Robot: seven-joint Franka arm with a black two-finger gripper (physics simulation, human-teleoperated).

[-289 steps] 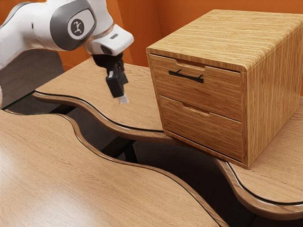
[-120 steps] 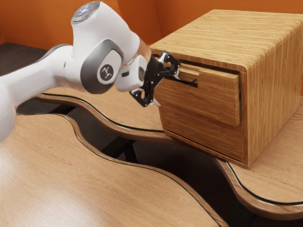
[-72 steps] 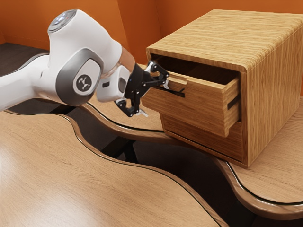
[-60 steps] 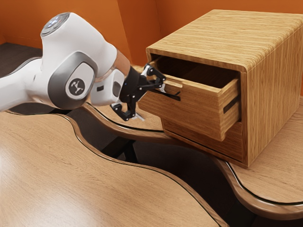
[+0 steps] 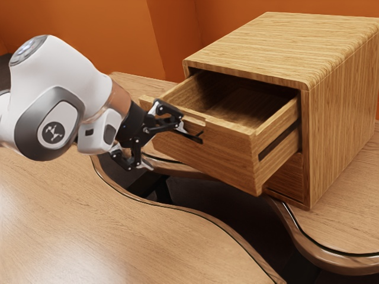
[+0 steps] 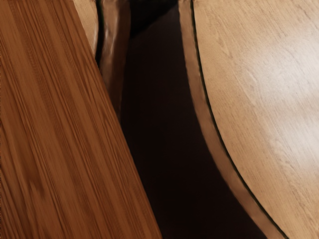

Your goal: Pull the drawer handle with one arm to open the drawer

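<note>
The wooden cabinet (image 5: 308, 77) stands on the far table. Its top drawer (image 5: 228, 139) is pulled far out, and the inside looks empty. A thin black handle (image 5: 188, 132) runs across the drawer front. My black gripper (image 5: 162, 143) is at that front, fingers spread wide. The upper finger (image 5: 169, 112) is hooked at the handle and the lower finger (image 5: 135, 164) hangs below the drawer. The lower drawer (image 5: 290, 174) is shut. In the wrist view the drawer front (image 6: 50, 129) is close beside my hand.
Two wavy-edged wooden tables (image 5: 89, 236) are split by a dark gap (image 5: 195, 201), which also shows in the wrist view (image 6: 164, 149) under my hand. The near table (image 6: 264, 99) lies in front of it. An orange wall (image 5: 118, 29) stands behind.
The drawer went from shut to far out. My arm moved to the handle, then drew back toward the exterior view's left, bringing the drawer front along.
</note>
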